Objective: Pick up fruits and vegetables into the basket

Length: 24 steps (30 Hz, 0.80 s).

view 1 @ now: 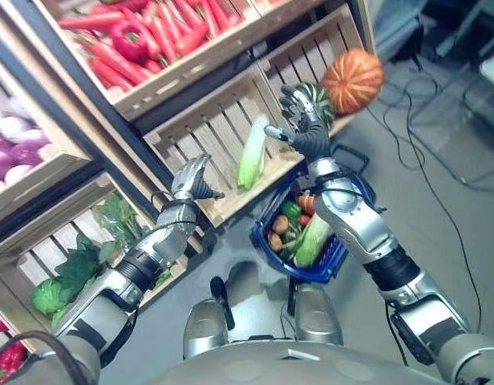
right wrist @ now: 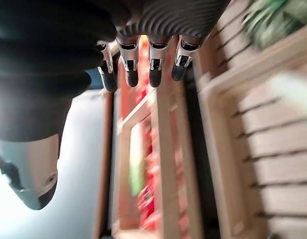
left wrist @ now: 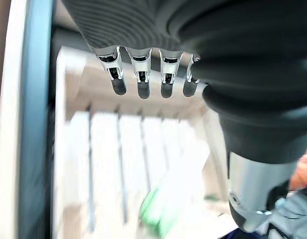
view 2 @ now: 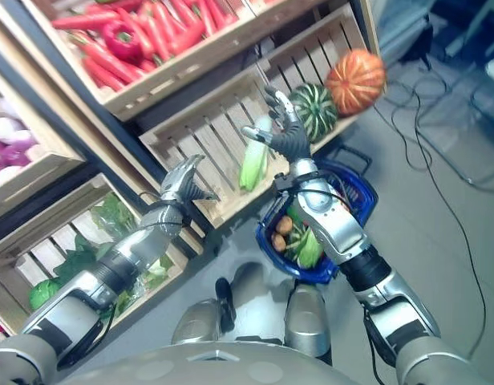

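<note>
Up by the slatted wooden crate [view 1: 223,136], right hand [view 1: 305,124] is raised, fingers spread and straight, holding nothing; pale green long cabbage [view 1: 251,152] leans in that crate just beside its thumb, contact unclear; striped green squash [view 2: 313,110] and orange pumpkin [view 1: 353,80] sit just past the hand; left hand [view 1: 192,178] hovers at the crate's lower edge, fingers relaxed, empty; blue plastic basket [view 1: 331,265] stands below the right forearm, already carrying mixed vegetables.
</note>
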### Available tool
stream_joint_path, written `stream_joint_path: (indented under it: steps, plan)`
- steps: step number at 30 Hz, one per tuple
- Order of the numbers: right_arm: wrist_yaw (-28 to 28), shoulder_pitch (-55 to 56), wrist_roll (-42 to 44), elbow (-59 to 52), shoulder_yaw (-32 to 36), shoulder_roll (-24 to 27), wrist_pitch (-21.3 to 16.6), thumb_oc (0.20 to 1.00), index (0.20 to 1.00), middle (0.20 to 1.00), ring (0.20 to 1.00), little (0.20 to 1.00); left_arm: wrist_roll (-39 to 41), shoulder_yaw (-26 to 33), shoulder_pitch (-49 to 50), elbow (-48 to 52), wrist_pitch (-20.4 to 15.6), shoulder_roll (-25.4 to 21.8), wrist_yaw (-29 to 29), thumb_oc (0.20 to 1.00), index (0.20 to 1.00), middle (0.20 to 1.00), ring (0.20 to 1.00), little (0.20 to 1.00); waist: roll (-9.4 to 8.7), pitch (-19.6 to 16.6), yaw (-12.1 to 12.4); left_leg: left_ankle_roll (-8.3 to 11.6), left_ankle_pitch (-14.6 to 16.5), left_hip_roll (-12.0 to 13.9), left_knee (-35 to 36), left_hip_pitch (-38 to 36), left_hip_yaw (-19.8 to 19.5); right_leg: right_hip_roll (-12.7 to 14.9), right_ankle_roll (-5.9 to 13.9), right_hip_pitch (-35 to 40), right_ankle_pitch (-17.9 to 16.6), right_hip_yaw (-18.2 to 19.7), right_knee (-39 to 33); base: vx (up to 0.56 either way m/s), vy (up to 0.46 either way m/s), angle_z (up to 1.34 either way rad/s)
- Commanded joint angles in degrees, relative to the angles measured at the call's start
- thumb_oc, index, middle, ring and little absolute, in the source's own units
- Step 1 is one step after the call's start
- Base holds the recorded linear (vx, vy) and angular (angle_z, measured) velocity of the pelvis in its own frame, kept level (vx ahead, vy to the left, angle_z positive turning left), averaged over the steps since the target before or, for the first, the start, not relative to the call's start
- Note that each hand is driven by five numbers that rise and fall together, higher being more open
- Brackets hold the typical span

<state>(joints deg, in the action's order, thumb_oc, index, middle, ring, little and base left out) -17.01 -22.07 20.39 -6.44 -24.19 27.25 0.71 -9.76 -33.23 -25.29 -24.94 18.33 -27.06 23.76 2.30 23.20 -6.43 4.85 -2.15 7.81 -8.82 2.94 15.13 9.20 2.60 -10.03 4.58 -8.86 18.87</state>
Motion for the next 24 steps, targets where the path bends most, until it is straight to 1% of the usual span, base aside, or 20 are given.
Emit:
stream_joint_path:
  steps: [1, 2, 3, 4, 5, 8, 9, 10, 13, 16, 17, 19, 20, 21, 22, 24]
  plan:
    - [2.89, 0.91, -3.52, -7.46, 3.44, 1.07, -2.76, 1.0, 1.0, 1.0, 1.0, 1.0, 11.6, 4.76, -3.78, -2.16, -8.04, -0.66, 8.17, 1.0, 1.0, 1.0, 1.0, 1.0, -1.74, 2.21, -3.02, -1.58, 8.54, -0.14, -7.67, 1.42, 0.08, 2.13, 4.91, -0.18, -0.42, 2.92, -1.73, -0.14, 0.051, -0.21]
    - [3.23, 1.45, -4.07, -7.25, 3.46, 1.4, -2.92, 1.0, 1.0, 1.0, 1.0, 1.0, 13.03, 5.37, -3.79, -2.86, -9.09, -0.38, 8.34, 1.0, 1.0, 1.0, 1.0, 1.0, -1.77, 2.56, -3.33, -1.57, 8.47, -0.12, -7.84, 1.78, 0.21, 1.99, 4.8, -0.78, -0.36, 3.17, -1.33, -0.14, 0.036, -0.17]
    - [5.11, 3.24, -4.9, -5.92, 3.02, 2.25, -2.89, 1.0, 1.0, 1.0, 1.0, 1.0, 19.14, 7.54, -4.13, -5.16, -13.34, 0.87, 8.61, 1.0, 1.0, 1.0, 1.0, 1.0, -1.95, 3.98, -4.56, -1.49, 8.48, 0.14, -8.77, 3.01, 0.68, 1.63, 4.48, -2.79, 0.22, 3.87, 0.47, -0.12, 0.032, -0.16]
    - [5.42, 3.7, -5.1, -5.58, 2.86, 2.44, -2.9, 1.0, 1.0, 1.0, 1.0, 1.0, 20.75, 8.08, -4.26, -5.62, -14.24, 1.16, 8.42, 1.0, 1.0, 1.0, 1.0, 1.0, -1.99, 4.22, -4.85, -1.48, 8.4, 0.2, -8.97, 3.45, 0.76, 1.51, 4.37, -3.43, 0.27, 4.1, 0.87, -0.19, 0.032, -0.25]
    - [7.09, 5.32, -6.16, -4.26, 2.55, 3.43, -2.83, 1.0, 1.0, 1.0, 1.0, 1.0, 27.73, 10.73, -4.5, -7.37, -18.49, 2.49, 7.7, 1.0, 1.0, 1.0, 1.0, 1.0, -2.25, 5.5, -6.0, -1.41, 7.98, 0.39, -9.44, 4.98, 1.16, 0.86, 3.91, -5.67, 0.55, 4.81, 2.24, -0.14, 0.009, -0.28]
    - [10.3, 6.37, -8.08, -2.95, 2.2, 4.61, -2.53, 1.0, 1.0, 1.0, 1.0, 1.0, 34.83, 13.84, -5.7, -9.82, -22.32, 3.77, 6.25, 1.0, 1.0, 1.0, 1.0, 1.0, -2.57, 6.59, -7.29, -1.26, 7.31, 0.56, -9.82, 7.34, 1.71, -0.16, 3.28, -8.93, 1.12, 5.48, 4.17, -0.12, 0.0, -0.2]
    - [11.93, 6.79, -10.37, -2.89, 1.94, 5.49, -2.32, 1.0, 1.0, 1.0, 1.0, 1.0, 38.85, 15.41, -6.28, -10.93, -24.69, 4.26, 5.9, 1.0, 1.0, 1.0, 1.0, 1.0, -2.7, 6.59, -7.99, -1.11, 6.89, 0.65, -9.88, 8.75, 1.99, -0.7, 2.98, -10.82, 1.37, 5.95, 5.03, -0.09, -0.015, -0.12]
    - [13.19, 7.04, -12.39, -3.0, 1.62, 6.19, -2.17, 1.0, 1.0, 1.0, 1.0, 1.0, 41.35, 16.86, -6.78, -11.24, -25.51, 4.58, 5.44, 1.0, 1.0, 1.0, 1.0, 1.0, -2.79, 6.59, -8.39, -1.02, 6.61, 0.74, -9.9, 9.85, 2.14, -1.19, 2.72, -12.2, 1.65, 6.31, 5.68, -0.08, -0.03, -0.11]
    - [14.46, 7.11, -14.49, -2.86, 0.72, 7.64, -1.1, 1.0, 1.0, 1.0, 1.0, 1.0, 46.67, 19.09, -8.69, -11.64, -27.56, 4.58, 7.65, 1.0, 1.0, 1.0, 1.0, 1.0, -3.37, 6.59, -8.96, -0.69, 6.05, 1.09, -10.26, 12.51, 2.33, -2.18, 2.27, -15.07, 2.17, 6.63, 6.91, -0.05, -0.061, -0.19]
    - [14.59, 6.48, -14.73, -1.69, -0.17, 8.41, 0.17, 1.0, 1.0, 1.0, 1.0, 1.0, 49.04, 20.59, -11.13, -12.05, -29.51, 3.95, 9.73, 1.0, 1.0, 1.0, 1.0, 1.0, -4.01, 6.59, -9.13, -0.28, 5.34, 1.51, -10.41, 14.89, 2.41, -2.97, 1.87, -17.24, 2.27, 6.69, 7.33, -0.05, -0.125, -0.08]
    - [14.2, 5.91, -14.63, -0.6, -0.84, 8.71, 1.0, 1.0, 1.0, 1.0, 1.0, 1.0, 51.15, 21.27, -12.96, -12.25, -31.0, 3.64, 10.8, 1.0, 1.0, 1.0, 1.0, 1.0, -4.23, 6.59, -9.22, 0.0, 4.79, 1.73, -10.34, 16.33, 2.39, -3.45, 1.62, -18.58, 2.31, 6.77, 7.59, -0.07, -0.159, -0.07]
    - [13.1, 5.33, -13.15, 0.63, -1.29, 9.02, 2.11, 1.0, 1.0, 1.0, 1.0, 1.0, 52.87, 21.76, -15.32, -12.62, -32.37, 2.97, 11.85, 1.0, 1.0, 1.0, 1.0, 1.0, -4.46, 6.59, -9.41, 0.3, 4.35, 1.97, -10.36, 17.87, 2.37, -3.91, 1.41, -20.08, 2.46, 6.97, 8.01, 0.0, -0.095, 0.01]
    - [12.82, 5.46, -13.05, 0.99, -1.44, 9.03, 2.35, 1.0, 1.0, 1.0, 1.0, 1.0, 53.17, 21.75, -15.7, -12.94, -32.93, 2.89, 12.11, 1.0, 1.0, 1.0, 1.0, 1.0, -4.51, 6.59, -9.52, 0.9, 5.74, 1.85, -10.74, 17.33, 1.69, -4.0, 1.75, -19.48, 4.03, 7.28, 8.56, 0.06, -0.041, 0.06]
    - [12.5, 5.26, -13.02, 1.42, -1.55, 9.04, 2.57, 1.0, 1.0, 1.0, 1.0, 1.0, 53.3, 21.87, -16.7, -13.27, -33.35, 2.63, 12.6, 1.0, 1.0, 1.0, 1.0, 1.0, -4.58, 6.59, -9.65, 1.0, 5.56, 1.95, -10.69, 17.76, 1.79, -4.18, 1.65, -19.94, 3.99, 7.35, 8.57, 0.07, -0.053, 0.05]
    - [11.91, 5.01, -12.4, 2.17, -1.52, 9.01, 3.38, 1.0, 1.0, 1.0, 1.0, 1.0, 52.22, 21.89, -18.87, -13.64, -34.06, 2.02, 15.47, 1.0, 1.0, 1.0, 1.0, 1.0, -4.73, 6.59, -9.98, 1.14, 5.34, 2.11, -10.52, 18.44, 2.0, -4.42, 1.5, -20.65, 4.08, 7.48, 8.62, 0.0, -0.084, 0.03]
    - [11.08, 5.24, -11.31, 2.85, -1.34, 9.18, 3.68, 1.0, 1.0, 1.0, 1.0, 1.0, 50.78, 21.93, -21.43, -14.16, -33.73, 0.67, 19.11, 1.0, 1.0, 1.0, 1.0, 1.0, -4.98, 6.59, -10.3, 1.39, 5.07, 2.4, -10.72, 19.91, 2.2, -4.71, 1.38, -22.07, 3.99, 7.6, 8.9, 0.0, -0.076, 0.01]
